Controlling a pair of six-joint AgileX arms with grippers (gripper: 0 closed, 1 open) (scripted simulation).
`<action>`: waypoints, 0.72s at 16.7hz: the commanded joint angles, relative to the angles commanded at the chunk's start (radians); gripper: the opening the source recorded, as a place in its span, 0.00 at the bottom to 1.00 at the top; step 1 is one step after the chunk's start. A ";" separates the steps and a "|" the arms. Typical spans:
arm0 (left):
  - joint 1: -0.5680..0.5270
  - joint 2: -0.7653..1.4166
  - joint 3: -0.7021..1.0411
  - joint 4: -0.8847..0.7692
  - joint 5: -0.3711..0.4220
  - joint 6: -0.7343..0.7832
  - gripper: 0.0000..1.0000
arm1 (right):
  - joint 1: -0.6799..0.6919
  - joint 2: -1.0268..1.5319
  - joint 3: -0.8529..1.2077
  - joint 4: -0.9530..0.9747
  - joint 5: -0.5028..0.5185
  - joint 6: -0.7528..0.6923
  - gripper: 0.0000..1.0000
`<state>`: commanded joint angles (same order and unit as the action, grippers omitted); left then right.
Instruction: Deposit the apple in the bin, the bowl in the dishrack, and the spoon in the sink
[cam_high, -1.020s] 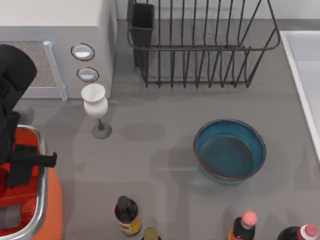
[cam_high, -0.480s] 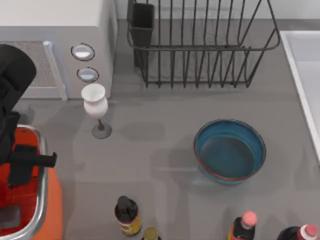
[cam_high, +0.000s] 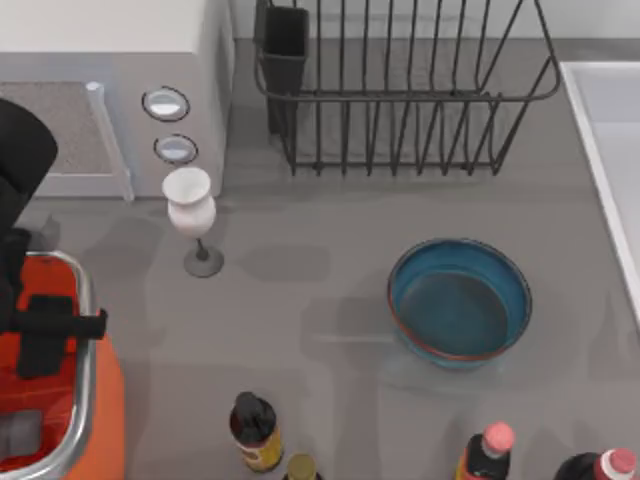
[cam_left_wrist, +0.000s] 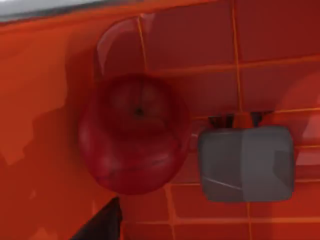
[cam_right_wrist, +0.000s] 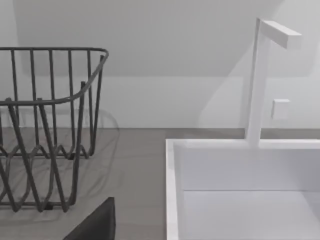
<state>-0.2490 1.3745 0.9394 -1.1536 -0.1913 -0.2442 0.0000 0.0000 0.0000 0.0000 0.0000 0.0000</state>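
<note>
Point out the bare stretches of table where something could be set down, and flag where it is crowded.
Bare grey table lies between the white goblet and the wide blue bowl, and between the black wire dishrack and that bowl. The front edge is crowded with bottles. At the left, the orange bin sits under the left gripper.

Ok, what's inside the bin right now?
In the left wrist view the apple lies on the floor of the bin, beside a grey block. From above, the left arm hangs over the bin and covers much of its inside.
</note>
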 joint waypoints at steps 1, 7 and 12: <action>0.011 -0.035 -0.033 0.034 0.008 0.010 1.00 | 0.000 0.000 0.000 0.000 0.000 0.000 1.00; 0.084 -0.452 -0.310 0.379 0.064 0.085 1.00 | 0.000 0.000 0.000 0.000 0.000 0.000 1.00; 0.146 -0.973 -0.607 0.783 0.110 0.149 1.00 | 0.000 0.000 0.000 0.000 0.000 0.000 1.00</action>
<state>-0.1029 0.4017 0.3323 -0.3702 -0.0809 -0.0947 0.0000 0.0000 0.0000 0.0000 0.0000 0.0000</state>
